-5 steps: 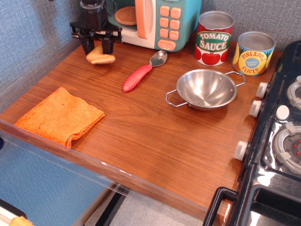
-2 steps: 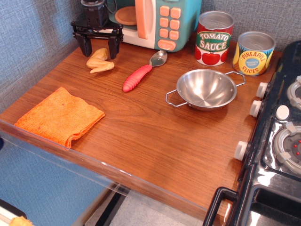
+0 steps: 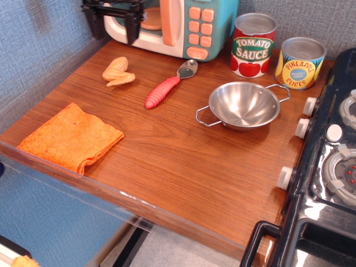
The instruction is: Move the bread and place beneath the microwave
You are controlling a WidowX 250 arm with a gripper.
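The bread, a small tan-orange bent toy, lies on the wooden counter at the back left, just in front of the teal and white microwave with its peach-orange handle and buttons. My gripper is open and empty, raised above and behind the bread at the top edge of the view, in front of the microwave's window. Its black fingers hang apart, clear of the bread.
A red-handled spoon lies right of the bread. A steel bowl sits mid-right. Tomato sauce and pineapple cans stand at the back. An orange cloth lies front left. A black stove fills the right.
My gripper let go of the bread and opened, then rose up and back toward the microwave. The bread stays lying on the counter where it was set down.
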